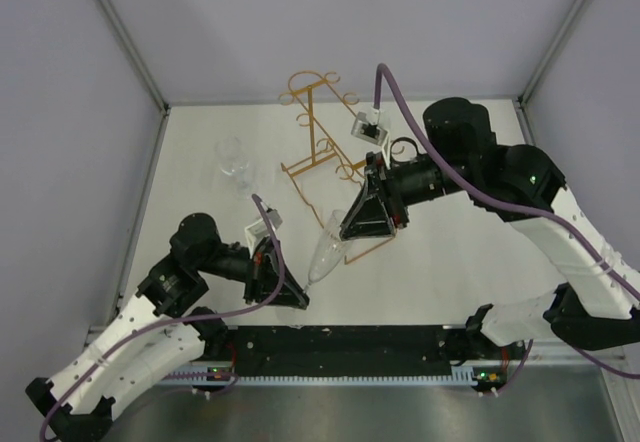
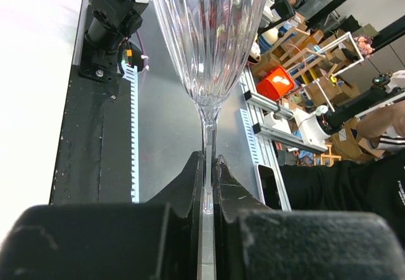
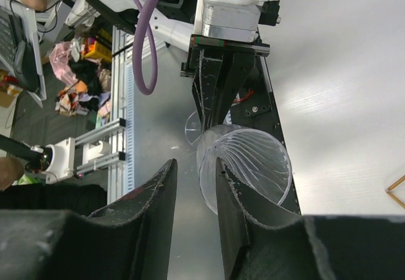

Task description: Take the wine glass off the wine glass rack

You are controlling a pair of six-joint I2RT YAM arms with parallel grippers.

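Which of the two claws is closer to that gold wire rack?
Right. The right gripper hovers over the rack, at its near edge; the left gripper sits in front of it, clear of the wire, holding a glass by its stem.

The top view is evenly bright under soft light; only faint, diffuse shadows lie on the white table (image 1: 450,272). In the left wrist view the table is washed out to white, the wine glass (image 2: 209,39) carries small glints, and the near fingers (image 2: 101,242) are dark and blurred. In the right wrist view the 2 fingers (image 3: 126,235) are soft too, with pale glare on the table.
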